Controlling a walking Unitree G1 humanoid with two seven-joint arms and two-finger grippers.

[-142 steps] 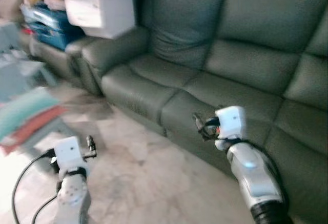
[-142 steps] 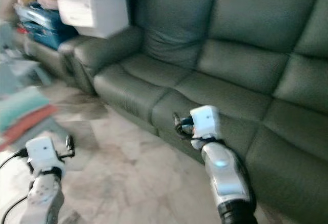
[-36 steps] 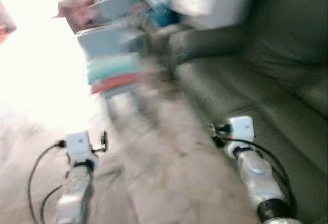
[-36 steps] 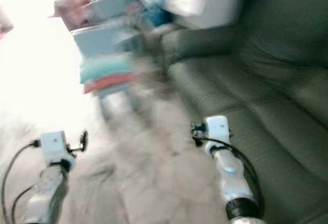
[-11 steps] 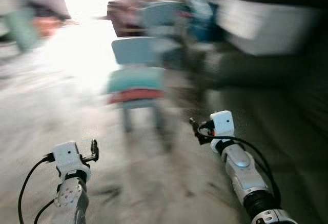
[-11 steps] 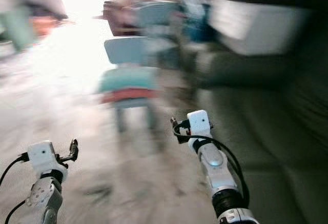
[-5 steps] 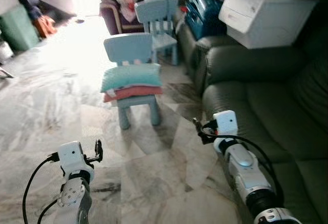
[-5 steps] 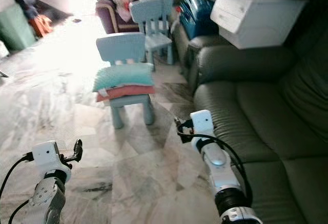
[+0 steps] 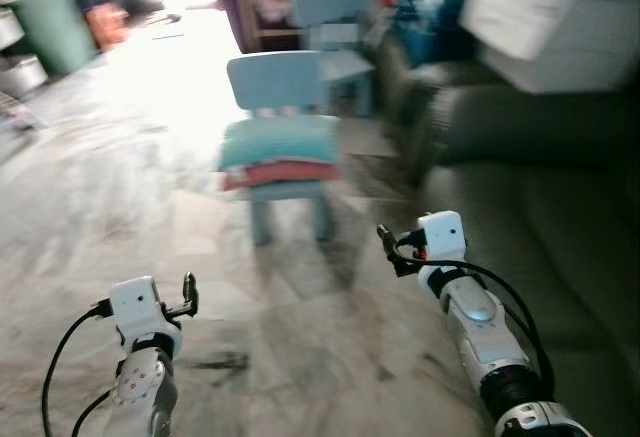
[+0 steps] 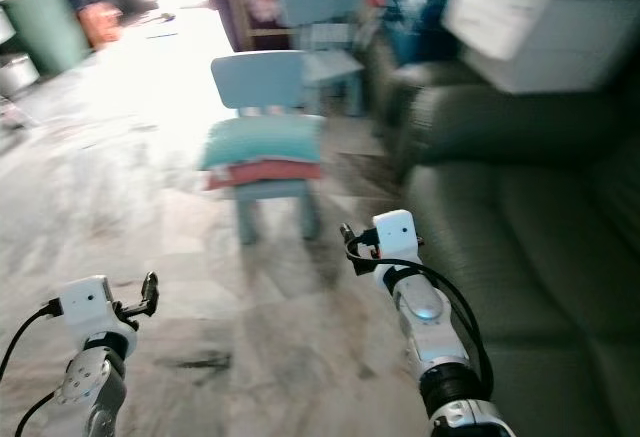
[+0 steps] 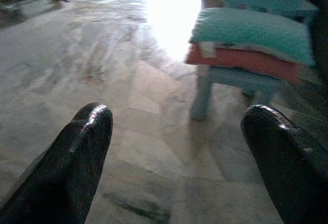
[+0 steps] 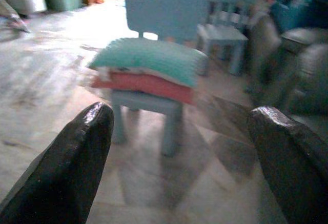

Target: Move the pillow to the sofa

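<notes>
A teal pillow (image 9: 280, 142) lies on top of a red pillow (image 9: 282, 173), stacked on the seat of a small light-blue chair (image 9: 283, 82) ahead of me. The dark green leather sofa (image 9: 560, 227) runs along my right. My left gripper (image 9: 188, 292) hovers low over the floor at bottom left, well short of the chair, open and empty. My right gripper (image 9: 384, 241) is held out in front of the sofa's edge, just right of the chair, open and empty. In the wrist views the teal pillow (image 12: 151, 60) and the red pillow (image 11: 241, 62) show beyond the black fingertips (image 11: 84, 131).
A second light-blue chair (image 9: 335, 17) stands behind the first. A white box (image 9: 550, 37) sits on the sofa's arm, with blue bins (image 10: 415, 7) beside it. A green bin (image 9: 50, 27) stands at far left. Marble floor (image 9: 120, 187) lies between me and the chair.
The camera has shifted, so the chair with the pillows sits slightly further right and the picture is blurred. Both arms have swung round with my body, grippers still open.
</notes>
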